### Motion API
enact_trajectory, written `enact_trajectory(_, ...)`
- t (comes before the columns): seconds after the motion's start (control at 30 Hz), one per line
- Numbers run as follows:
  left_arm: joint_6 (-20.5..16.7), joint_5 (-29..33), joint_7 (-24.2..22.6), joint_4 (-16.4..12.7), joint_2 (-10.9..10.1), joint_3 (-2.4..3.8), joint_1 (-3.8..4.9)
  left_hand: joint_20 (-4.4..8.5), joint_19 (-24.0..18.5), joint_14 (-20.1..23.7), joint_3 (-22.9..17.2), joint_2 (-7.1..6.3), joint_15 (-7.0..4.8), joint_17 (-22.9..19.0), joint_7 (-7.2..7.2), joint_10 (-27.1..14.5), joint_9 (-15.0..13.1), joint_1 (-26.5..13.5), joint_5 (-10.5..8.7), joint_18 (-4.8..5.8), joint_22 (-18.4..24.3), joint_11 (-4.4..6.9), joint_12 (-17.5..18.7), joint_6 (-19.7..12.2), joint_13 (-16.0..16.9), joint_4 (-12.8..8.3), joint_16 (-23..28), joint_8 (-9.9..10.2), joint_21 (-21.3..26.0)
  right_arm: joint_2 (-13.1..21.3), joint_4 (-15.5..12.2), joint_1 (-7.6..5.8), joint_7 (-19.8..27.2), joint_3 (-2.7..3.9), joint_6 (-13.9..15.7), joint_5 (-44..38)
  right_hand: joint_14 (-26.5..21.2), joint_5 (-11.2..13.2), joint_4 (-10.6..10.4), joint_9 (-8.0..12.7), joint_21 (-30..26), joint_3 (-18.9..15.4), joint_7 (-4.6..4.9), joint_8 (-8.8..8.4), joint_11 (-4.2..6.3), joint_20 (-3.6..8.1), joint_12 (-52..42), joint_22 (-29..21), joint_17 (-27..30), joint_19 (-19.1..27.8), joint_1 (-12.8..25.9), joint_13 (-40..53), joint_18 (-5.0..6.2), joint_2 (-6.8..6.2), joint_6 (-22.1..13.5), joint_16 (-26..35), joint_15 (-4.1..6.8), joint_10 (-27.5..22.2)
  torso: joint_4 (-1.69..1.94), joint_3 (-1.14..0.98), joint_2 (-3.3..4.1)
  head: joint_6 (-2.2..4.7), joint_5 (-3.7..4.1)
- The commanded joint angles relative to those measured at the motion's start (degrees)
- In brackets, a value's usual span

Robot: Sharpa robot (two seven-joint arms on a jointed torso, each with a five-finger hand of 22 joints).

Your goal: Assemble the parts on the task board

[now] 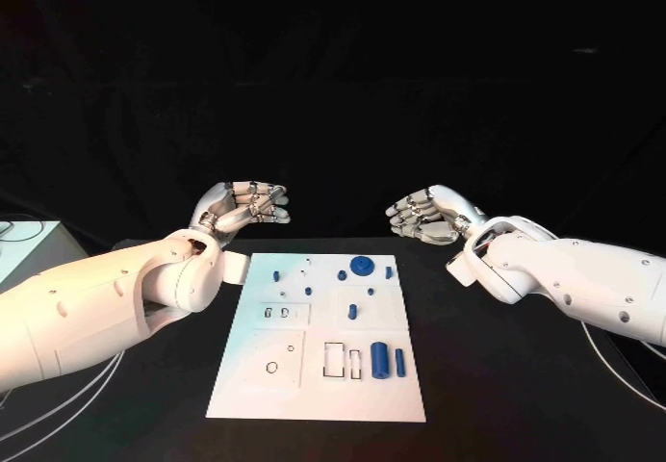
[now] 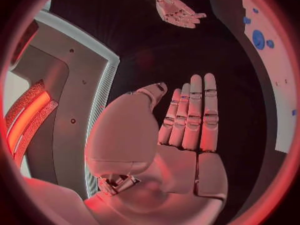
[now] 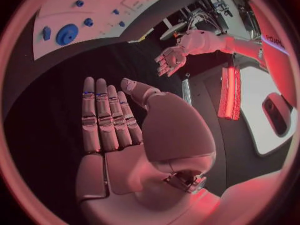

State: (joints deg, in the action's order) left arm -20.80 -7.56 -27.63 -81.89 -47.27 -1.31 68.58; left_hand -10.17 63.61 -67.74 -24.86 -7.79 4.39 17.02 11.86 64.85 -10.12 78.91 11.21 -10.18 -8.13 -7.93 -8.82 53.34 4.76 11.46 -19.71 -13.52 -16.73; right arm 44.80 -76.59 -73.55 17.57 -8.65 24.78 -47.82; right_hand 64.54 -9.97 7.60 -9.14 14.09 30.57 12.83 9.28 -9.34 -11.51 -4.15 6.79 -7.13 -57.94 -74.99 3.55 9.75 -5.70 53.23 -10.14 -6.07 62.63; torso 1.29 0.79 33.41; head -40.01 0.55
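both the left hand [image 1: 247, 207] and the right hand [image 1: 430, 216] hover released and empty, fingers straight, beyond the far end of the task board [image 1: 264, 385]; the blue parts [image 1: 380, 360] lie below and between them; no step looks begun; next, one hand must descend onto a part.

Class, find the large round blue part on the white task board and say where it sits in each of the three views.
Head view: the large round blue part sits near the task board's far edge.
Left wrist view: it lies on the board strip by the circle's rim.
Right wrist view: it lies on the board beyond the fingers.
Shared landmark: the white task board itself.
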Motion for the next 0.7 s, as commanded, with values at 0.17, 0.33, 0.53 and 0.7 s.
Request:
enact_trajectory(0.17, 3.5, -1.7, 1.0, -5.6, -3.6, 0.04, 0.05, 2.45, 3.8, -3.0, -1.7, -1.62, -1.78, 9.8, -0.82, 2.9, -0.9, -0.5, -0.16, 0.1, -4.5, 1.34, 1.2, 0.5, 0.3, -0.3, -11.9, -0.7, -7.7, -1.9, 1.1, -0.62, -7.1, 0.07, -4.1, -19.9, 16.1, 0.6, -0.1, 0.2, 15.5, -3.4, -2.15, -0.12, 3.05, 5.38, 0.7, 8.9, -6.0, -8.5, -1.6, 0.0, 0.44, -0.77, 5.2, -6.6, 4.95, 6.4, 0.98, 0.73, 2.21, 0.26, 0.68)
enact_trajectory(0.33, 4.7, -3.8, 1.7, -9.5, -6.4, 0.04, 0.05, 2.95, 2.2, -1.2, -3.0, -1.82, -2.2, 16.4, -0.9, 3.5, -1.8, -0.9, -0.16, 0.04, -9.0, 1.35, 2.3, 0.2, 0.6, -0.7, -21.3, -0.9, -14.1, -4.1, 3.0, -0.77, -10.2, 0.08, -5.7, -27.1, 20.1, 0.3, -0.7, 0.6, 23.4, -1.6, -2.69, -1.32, 3.7, 6.31, 0.7, 14.1, -13.6, -10.4, -0.7, 0.1, 0.55, -2.47, 6.1, -15.4, 6.26, 6.9, 2.05, 1.1, 3.47, 0.45, 1.06)
enact_trajectory(0.53, 5.9, -5.3, 2.2, -12.3, -8.4, 0.03, 0.05, 3.06, 1.1, -0.8, -4.1, -1.92, -2.3, 18.6, -0.85, 3.5, -2.3, -0.8, -0.03, -0.04, -12.0, 1.34, 3.0, -0.1, 0.7, -1.6, -25.5, -0.9, -18.5, -6.2, 4.2, -0.8, -13.1, 0.09, -7.5, -33.0, 19.6, 0.5, -2.4, 0.6, 30.8, 1.5, -2.82, -2.37, 3.67, 6.06, 0.6, 20.5, -24.3, -11.5, 0.7, 0.1, 0.39, -4.6, 6.1, -29.7, 6.11, 5.8, 3.39, 1.47, 4.67, 0.53, 1.93)
enact_trajectory(0.7, 7.4, -6.0, 2.7, -13.8, -9.5, 0.04, 0.05, 3.16, 1.0, -1.7, -4.6, -1.98, -2.43, 20.1, -0.9, 3.6, -2.7, -1.4, -0.07, -0.17, -14.5, 1.42, 3.3, -0.3, 0.9, -1.9, -29.0, -1.0, -22.3, -7.6, 4.9, -0.81, -15.4, 0.11, -8.6, -37.0, 20.0, 0.6, -3.7, 0.3, 44.9, 2.9, -2.81, -2.82, 3.4, 5.64, 0.6, 38.1, -39.1, -17.1, 1.4, 0.1, -2.01, -6.12, 5.5, -46.4, 5.72, 4.1, 4.24, 1.66, 5.45, 0.69, 2.63)
